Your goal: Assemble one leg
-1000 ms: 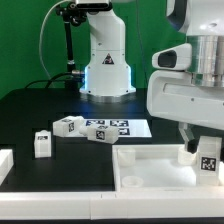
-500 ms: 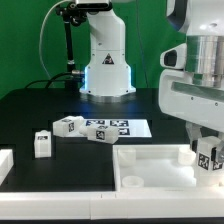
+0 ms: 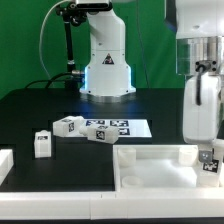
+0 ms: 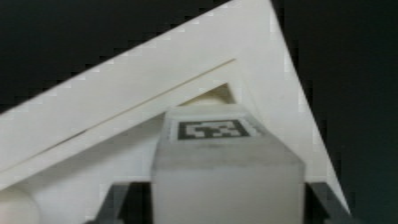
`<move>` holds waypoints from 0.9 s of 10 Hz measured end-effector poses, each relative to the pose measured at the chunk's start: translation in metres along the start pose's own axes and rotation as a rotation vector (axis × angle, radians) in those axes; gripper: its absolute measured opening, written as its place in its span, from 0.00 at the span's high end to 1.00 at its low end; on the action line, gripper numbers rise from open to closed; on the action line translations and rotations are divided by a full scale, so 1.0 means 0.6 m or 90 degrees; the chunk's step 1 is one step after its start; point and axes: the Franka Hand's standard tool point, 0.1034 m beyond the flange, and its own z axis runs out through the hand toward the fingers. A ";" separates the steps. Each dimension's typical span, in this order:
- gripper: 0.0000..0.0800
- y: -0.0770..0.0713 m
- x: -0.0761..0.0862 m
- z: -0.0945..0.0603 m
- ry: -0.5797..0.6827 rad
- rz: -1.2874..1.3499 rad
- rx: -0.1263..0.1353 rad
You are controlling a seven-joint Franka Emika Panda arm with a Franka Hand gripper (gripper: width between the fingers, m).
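Note:
My gripper (image 3: 208, 158) is at the exterior view's right, over the near right corner of the large white tray-like panel (image 3: 150, 165). It is shut on a white leg (image 3: 209, 161) with a black-and-white tag. In the wrist view the leg (image 4: 222, 160) stands between my dark fingers (image 4: 121, 200), its tagged end pointing at the panel's corner (image 4: 214, 80). Whether the leg touches the panel cannot be told. Three more legs lie at the exterior view's left: one (image 3: 42, 144), one (image 3: 68, 126) and one (image 3: 102, 135).
The marker board (image 3: 118, 128) lies mid-table behind the panel. A white part (image 3: 4, 165) sits at the exterior view's left edge. The robot base (image 3: 106, 60) stands at the back on the black table.
The wrist has turned about its vertical axis, so the arm's wide side now looks narrow. The held leg stays at the panel's corner.

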 end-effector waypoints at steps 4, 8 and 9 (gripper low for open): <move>0.37 -0.003 -0.001 -0.001 0.003 -0.162 0.002; 0.20 0.012 -0.025 0.004 0.003 -0.478 0.009; 0.19 0.011 -0.023 0.004 0.005 -0.525 0.009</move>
